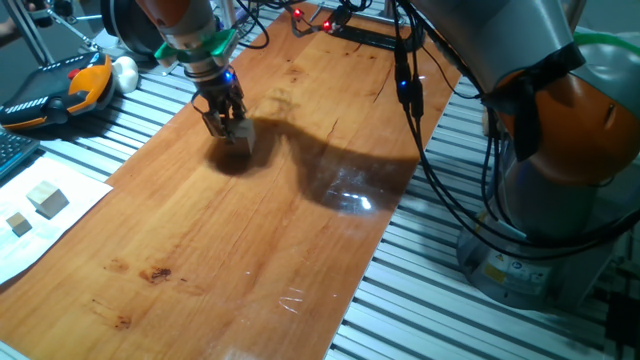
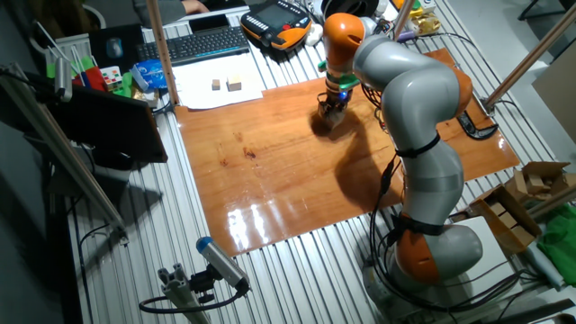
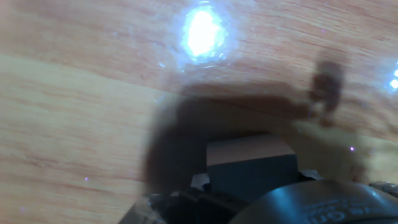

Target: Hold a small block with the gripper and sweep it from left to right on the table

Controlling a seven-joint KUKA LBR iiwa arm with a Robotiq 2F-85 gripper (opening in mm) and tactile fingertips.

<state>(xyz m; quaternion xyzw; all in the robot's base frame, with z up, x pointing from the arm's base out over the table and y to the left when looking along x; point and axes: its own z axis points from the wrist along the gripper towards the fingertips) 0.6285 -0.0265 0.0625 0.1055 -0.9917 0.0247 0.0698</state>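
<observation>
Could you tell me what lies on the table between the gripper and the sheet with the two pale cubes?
Nothing: one fixed view shows only bare table between the gripper and the sheet.

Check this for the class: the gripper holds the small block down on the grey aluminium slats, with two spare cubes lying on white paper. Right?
No. The gripper holds the small block on the table, not the slats, as one fixed view shows. The two spare cubes do lie on white paper.
</observation>
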